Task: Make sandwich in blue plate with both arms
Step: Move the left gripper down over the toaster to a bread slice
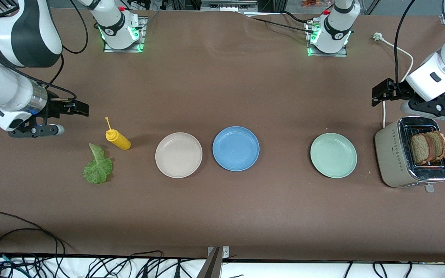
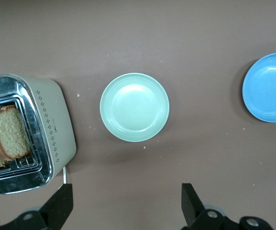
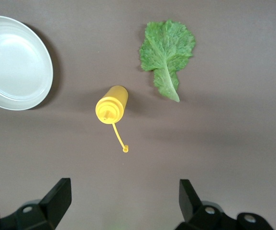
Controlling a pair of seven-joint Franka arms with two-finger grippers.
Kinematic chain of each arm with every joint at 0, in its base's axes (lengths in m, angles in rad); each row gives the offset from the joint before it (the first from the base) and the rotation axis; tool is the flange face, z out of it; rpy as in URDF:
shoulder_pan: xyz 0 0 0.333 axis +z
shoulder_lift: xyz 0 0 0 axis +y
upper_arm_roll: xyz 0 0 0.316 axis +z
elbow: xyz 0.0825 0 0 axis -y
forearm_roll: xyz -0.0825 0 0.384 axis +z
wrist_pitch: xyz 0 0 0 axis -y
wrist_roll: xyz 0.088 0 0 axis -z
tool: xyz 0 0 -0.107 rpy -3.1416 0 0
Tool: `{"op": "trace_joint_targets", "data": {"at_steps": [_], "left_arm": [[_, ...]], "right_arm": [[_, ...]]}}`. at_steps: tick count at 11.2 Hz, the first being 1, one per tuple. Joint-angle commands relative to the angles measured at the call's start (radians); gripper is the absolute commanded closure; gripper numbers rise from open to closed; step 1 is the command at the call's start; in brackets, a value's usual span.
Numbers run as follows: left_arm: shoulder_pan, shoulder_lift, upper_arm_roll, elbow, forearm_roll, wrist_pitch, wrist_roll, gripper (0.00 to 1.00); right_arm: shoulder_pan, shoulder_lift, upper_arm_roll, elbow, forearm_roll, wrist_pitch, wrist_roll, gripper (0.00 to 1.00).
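The blue plate (image 1: 236,148) (image 2: 269,87) lies bare at the table's middle. Two brown bread slices (image 1: 429,146) (image 2: 8,134) stand upright in the toaster (image 1: 396,154) (image 2: 56,129) at the left arm's end. A ruffled green lettuce leaf (image 1: 98,166) (image 3: 167,48) lies flat on the table at the right arm's end. My left gripper (image 1: 381,92) (image 2: 126,201) hangs open over the bare table beside the toaster, holding nothing. My right gripper (image 1: 77,108) (image 3: 123,196) hangs open over the table near the lettuce, with nothing between its fingers.
A beige plate (image 1: 179,155) (image 3: 16,62) sits beside the blue plate toward the right arm's end. A mint-green plate (image 1: 333,155) (image 2: 134,107) lies between the blue plate and the toaster. A yellow squeeze bottle (image 1: 117,139) (image 3: 111,104) stands by the lettuce. The toaster's white cord (image 1: 398,50) trails toward the bases.
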Motion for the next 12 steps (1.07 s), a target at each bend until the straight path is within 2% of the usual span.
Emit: {"op": "trace_joint_targets", "data": {"at_steps": [1, 4, 5, 8, 12], "left_arm": [[0.100, 0.114, 0.008, 0.076, 0.005, 0.003, 0.027, 0.00], [0.224, 0.265, 0.006, 0.159, 0.006, 0.010, 0.027, 0.00], [0.236, 0.291, 0.008, 0.166, 0.012, 0.033, 0.028, 0.00], [0.287, 0.348, 0.008, 0.164, 0.022, 0.137, 0.085, 0.00], [0.344, 0.397, 0.009, 0.156, 0.022, 0.174, 0.131, 0.00]], "right_arm": [[0.000, -0.004, 0.006, 0.014, 0.018, -0.017, -0.014, 0.00], [0.000, -0.006, 0.005, 0.014, 0.018, -0.017, -0.015, 0.00], [0.000, -0.006, 0.006, 0.014, 0.018, -0.017, -0.015, 0.00], [0.000, -0.006, 0.006, 0.014, 0.018, -0.017, -0.015, 0.00], [0.000, -0.004, 0.006, 0.014, 0.018, -0.017, -0.017, 0.00]]}}
